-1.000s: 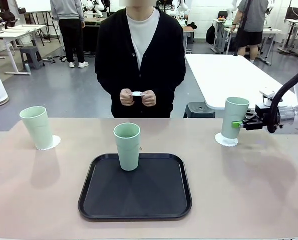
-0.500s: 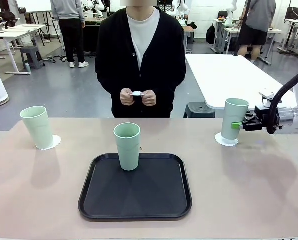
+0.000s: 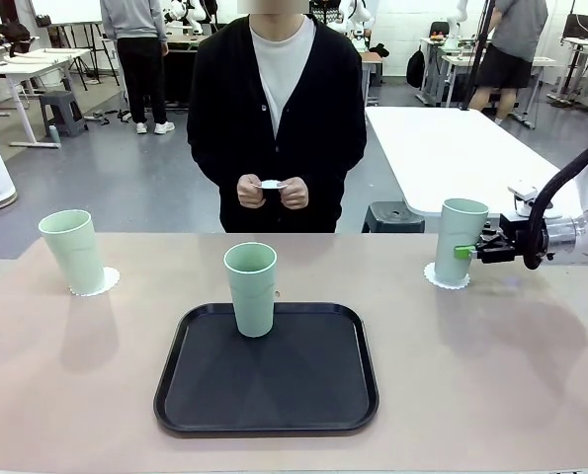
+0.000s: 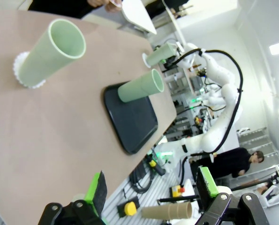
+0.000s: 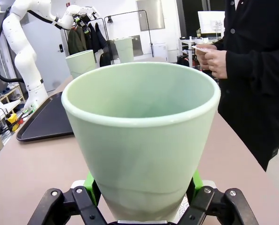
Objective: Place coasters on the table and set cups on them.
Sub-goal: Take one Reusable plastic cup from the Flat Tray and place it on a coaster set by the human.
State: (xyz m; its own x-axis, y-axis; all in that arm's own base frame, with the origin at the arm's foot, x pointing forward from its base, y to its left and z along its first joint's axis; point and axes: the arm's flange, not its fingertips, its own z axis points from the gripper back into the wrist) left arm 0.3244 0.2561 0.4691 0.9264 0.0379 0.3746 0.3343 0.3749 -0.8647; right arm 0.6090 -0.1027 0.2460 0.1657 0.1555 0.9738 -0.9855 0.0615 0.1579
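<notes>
The right hand (image 3: 463, 251) is clamped on the lower wall of a tall pale mint-green plastic tumbler (image 3: 462, 225), which stands on a white scalloped paper coaster (image 3: 440, 280) at two o'clock on the tan surface (image 3: 471, 375). The tumbler is probably light, stiff and slippery, so a gentle mid-wall grip suits it. The left hand (image 4: 152, 183) gapes open.

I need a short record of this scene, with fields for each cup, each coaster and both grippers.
left cup: upright on the left coaster, on the table
middle cup: upright in the black tray
right cup: at the right coaster, held by the right gripper
third coaster: in the person's hands
right gripper: shut on the right cup
left gripper: open, holding nothing
</notes>
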